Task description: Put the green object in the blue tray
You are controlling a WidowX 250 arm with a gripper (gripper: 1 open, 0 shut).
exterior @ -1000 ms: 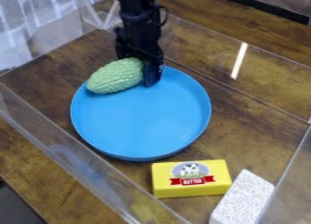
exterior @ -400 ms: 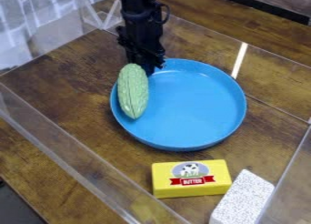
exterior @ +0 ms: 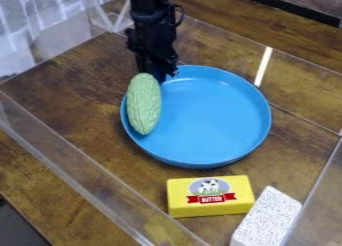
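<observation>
- Green object (exterior: 144,101), a bumpy oval lump, is lying on the left rim of the blue tray (exterior: 214,140), part in the tray and part hanging out.
- Gripper (exterior: 156,65) is pointing straight down at the far left rim, just beyond the lump's far end. Its jaws are closed, and it looks like they are holding nothing.
- To finish well, the lump is needing a gentle move to the right, toward the middle, so that it is not rolling back out.

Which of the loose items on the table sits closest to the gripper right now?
The pale green bumpy oval lump, leaning on the blue dish's left rim just below the gripper; the yellow butter box and white block lie far nearer the camera.
</observation>
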